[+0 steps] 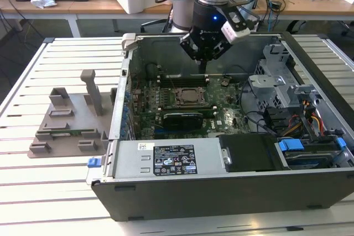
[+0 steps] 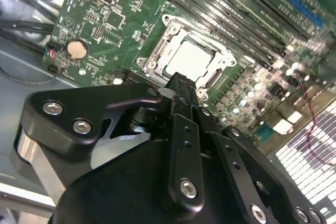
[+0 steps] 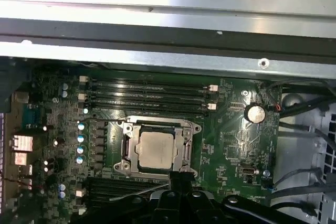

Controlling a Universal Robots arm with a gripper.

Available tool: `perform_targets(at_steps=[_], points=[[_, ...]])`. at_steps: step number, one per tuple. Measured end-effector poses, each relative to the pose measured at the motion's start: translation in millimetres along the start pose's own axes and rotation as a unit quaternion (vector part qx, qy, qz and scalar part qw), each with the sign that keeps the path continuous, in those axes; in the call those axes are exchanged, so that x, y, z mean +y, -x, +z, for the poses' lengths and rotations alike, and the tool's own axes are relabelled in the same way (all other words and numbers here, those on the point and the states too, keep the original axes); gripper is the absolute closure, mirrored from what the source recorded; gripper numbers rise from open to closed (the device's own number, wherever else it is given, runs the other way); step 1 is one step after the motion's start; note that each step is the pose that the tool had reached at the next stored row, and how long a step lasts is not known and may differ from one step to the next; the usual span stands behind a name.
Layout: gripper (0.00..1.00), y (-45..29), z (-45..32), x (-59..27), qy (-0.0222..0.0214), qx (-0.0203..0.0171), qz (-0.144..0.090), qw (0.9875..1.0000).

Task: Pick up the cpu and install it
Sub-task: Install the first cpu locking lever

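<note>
- The case point(image 1: 221, 197) lay on its side on the slatted bench point(image 1: 55, 192) with its open face up, I'd guess so the arm could reach straight down to the board point(image 1: 229, 119).
- A grey holder point(image 1: 66, 120) sat just beside it, on the exterior view's left.
- The cpu point(image 1: 191, 96) lay flat in the socket mid-board, silvery top up and framed by the metal bracket. It looked seated, though I couldn't tell whether the bracket was latched.
- The hand point(image 1: 203, 66) hung just over the socket's far side. Its fingers were together, gripping nothing and clear of the cpu.
- Cluttered desks point(image 1: 66, 5) stood beyond.
</note>
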State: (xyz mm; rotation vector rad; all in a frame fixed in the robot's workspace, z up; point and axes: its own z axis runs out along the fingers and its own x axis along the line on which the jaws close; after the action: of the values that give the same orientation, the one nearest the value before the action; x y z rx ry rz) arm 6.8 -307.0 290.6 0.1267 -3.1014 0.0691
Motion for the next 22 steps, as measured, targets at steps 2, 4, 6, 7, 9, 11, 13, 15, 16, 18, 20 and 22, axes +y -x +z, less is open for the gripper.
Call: perform_targets(at_steps=[2, 4, 6, 7, 9, 11, 13, 15, 16, 18, 20, 22], points=[[0.89, 0.0, 0.0, 0.0, -0.0012, -0.0013, -0.032, 0.9995], [0.89, 0.0, 0.0, 0.0, -0.0020, -0.0022, -0.051, 0.9987], [0.89, 0.0, 0.0, 0.0, -0.0026, -0.0029, -0.068, 0.9977], [0.89, 0.0, 0.0, 0.0, -0.0029, -0.0032, -0.075, 0.9972], [0.89, 0.0, 0.0, 0.0, -0.0035, -0.0038, -0.089, 0.9960], [0.89, 0.0, 0.0, 0.0, -0.0043, -0.0047, -0.111, 0.9938], [0.89, 0.0, 0.0, 0.0, -0.0028, -0.0060, -0.127, 0.9918], [0.89, 0.0, 0.1, 0.0, 0.0143, -0.0096, -0.128, 0.9916], [0.89, 0.0, 0.1, 0.0, 0.0161, -0.0099, -0.125, 0.9920], [0.89, 0.0, 0.6, 0.0, 0.0182, -0.0097, -0.104, 0.9944], [0.89, 0.0, 1.0, 0.0, 0.0187, -0.0093, -0.085, 0.9961], [0.89, 0.0, 1.4, 0.1, 0.0194, -0.0089, -0.066, 0.9976]])
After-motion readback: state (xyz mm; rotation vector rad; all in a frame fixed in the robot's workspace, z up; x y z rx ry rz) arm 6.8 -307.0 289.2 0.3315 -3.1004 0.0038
